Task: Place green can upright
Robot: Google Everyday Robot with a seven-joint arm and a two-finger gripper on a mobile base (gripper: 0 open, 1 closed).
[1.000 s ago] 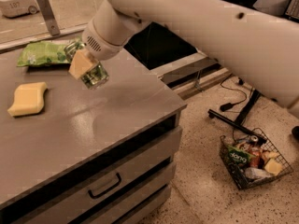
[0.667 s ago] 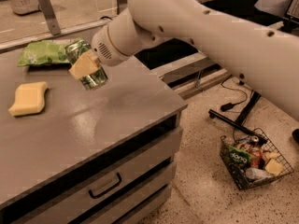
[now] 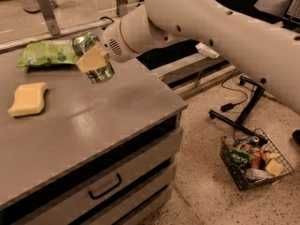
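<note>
I see the tool (image 3: pixel 93 59) clamped around the green can (image 3: pixel 101 73) in the upper left of the frame. The can is tilted (top leaning left) over the grey desk (image 3: pixel 93 125), just right of the green snack bag (image 3: pixel 44 53). The yellow sponge (image 3: pixel 28 99) lies flat at the left edge.
</note>
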